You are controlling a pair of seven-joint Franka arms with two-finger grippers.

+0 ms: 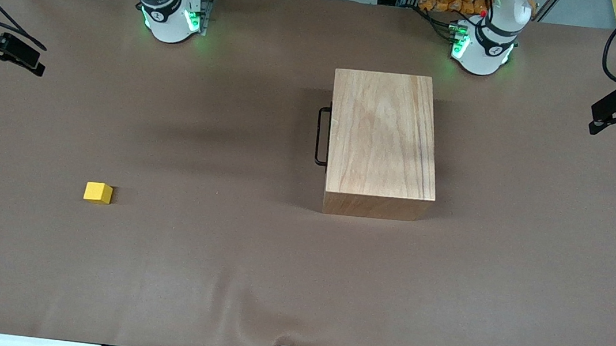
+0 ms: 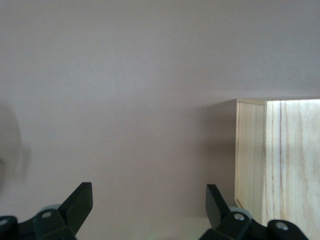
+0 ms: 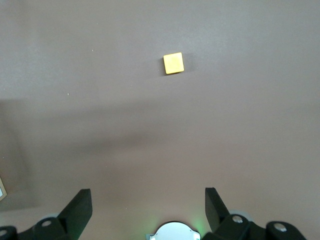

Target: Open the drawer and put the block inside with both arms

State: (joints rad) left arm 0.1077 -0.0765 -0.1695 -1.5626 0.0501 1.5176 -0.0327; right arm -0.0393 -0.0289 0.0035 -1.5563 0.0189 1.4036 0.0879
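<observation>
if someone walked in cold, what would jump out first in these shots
The large wooden box dominates the table, nearer the left arm's end, its drawer shut with only the black handle showing on the side facing the right arm's end. Next comes the small yellow block, alone on the brown table toward the right arm's end, nearer the front camera. The left gripper and right gripper wait open.

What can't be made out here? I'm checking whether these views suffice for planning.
- Drawer: shut inside the wooden box; front view shows only its black handle, so its inside is hidden.
- Left gripper: cropped by the front view's edge.
- Block: out of the left wrist view.
- Handle: out of both wrist views.
</observation>
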